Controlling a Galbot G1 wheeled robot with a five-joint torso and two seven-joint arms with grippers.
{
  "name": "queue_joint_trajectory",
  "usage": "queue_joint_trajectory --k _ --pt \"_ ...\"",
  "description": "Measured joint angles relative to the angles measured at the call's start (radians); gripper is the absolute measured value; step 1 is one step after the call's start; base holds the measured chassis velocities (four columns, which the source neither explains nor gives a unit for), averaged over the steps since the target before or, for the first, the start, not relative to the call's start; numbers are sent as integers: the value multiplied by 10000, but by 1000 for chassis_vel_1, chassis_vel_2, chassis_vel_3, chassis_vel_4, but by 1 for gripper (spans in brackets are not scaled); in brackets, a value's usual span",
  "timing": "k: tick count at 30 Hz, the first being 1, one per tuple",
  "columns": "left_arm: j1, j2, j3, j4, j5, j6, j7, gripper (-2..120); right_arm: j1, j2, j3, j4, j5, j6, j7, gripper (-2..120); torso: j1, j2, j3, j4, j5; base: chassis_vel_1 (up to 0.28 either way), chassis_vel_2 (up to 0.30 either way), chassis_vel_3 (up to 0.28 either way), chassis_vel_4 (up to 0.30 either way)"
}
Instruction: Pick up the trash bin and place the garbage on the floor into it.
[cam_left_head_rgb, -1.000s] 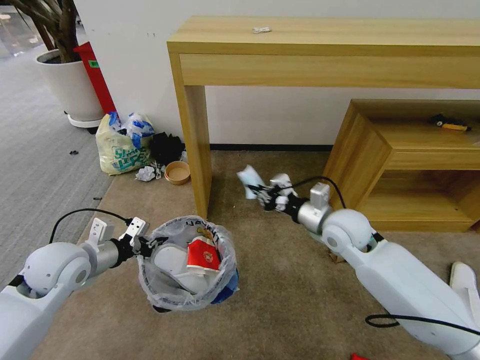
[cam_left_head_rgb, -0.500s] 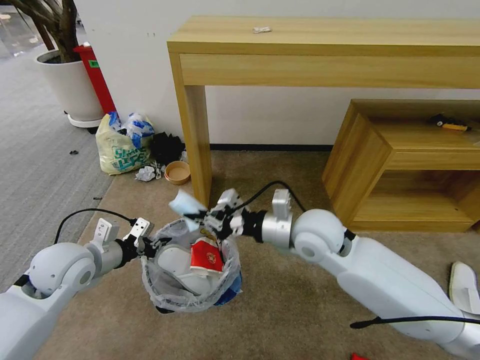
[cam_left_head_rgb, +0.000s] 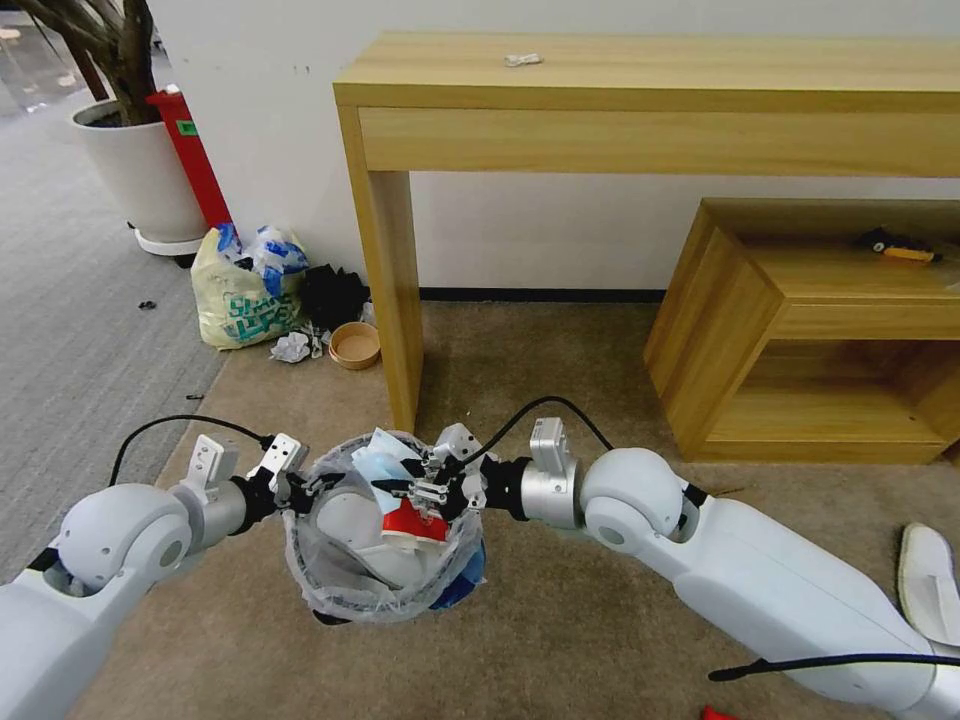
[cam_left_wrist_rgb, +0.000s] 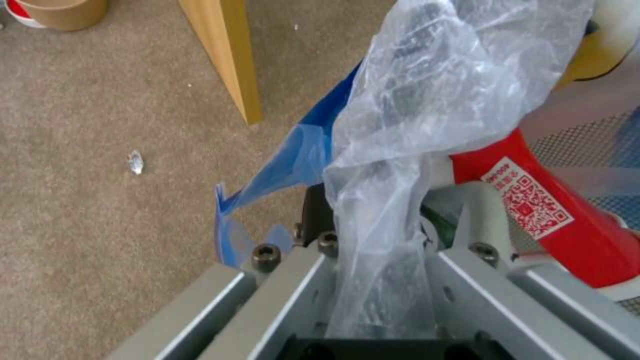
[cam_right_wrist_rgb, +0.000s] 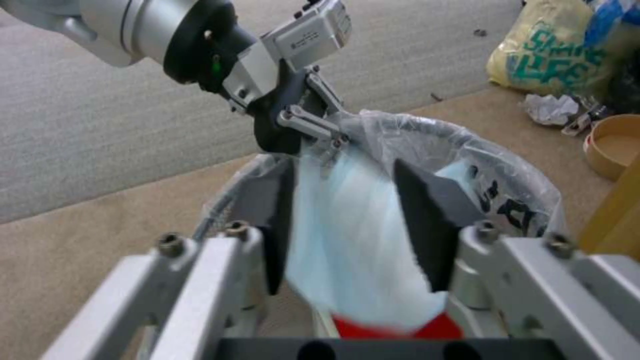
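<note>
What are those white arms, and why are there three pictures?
They belong to a wheeled robot tidying up. One picture comes from a camera on its head, the others from cameras on each wrist. The left gripper pinches the rim of the small round bin lined with crinkly clear plastic, lifted above the beige carpet. The right gripper is over the bin, its fingers apart around a pale blue piece of litter. A red paper cup lies inside. A white slipper lies on the carpet.

Head view looks forward and down over carpet (cam_left_head_rgb: 560, 600) and bin (cam_left_head_rgb: 380, 530). Left wrist view sits close against the bin's bag (cam_left_wrist_rgb: 427, 100). Right wrist view faces into the same bin (cam_right_wrist_rgb: 493, 200) at close range.
</note>
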Motion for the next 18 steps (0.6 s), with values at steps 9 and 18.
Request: queue_joint_trajectory --k 9,18 --pt "95 108 -148 -66 -73 0 1 0 -108 66 176 -67 -97 283 150 80 0 -2 0 1 0 0 0 0 0" --pt "379 41 -450 -81 -55 0 19 0 -679 -106 1273 1 147 778 1275 100 0 -2 0 2 1 0 0 0 0"
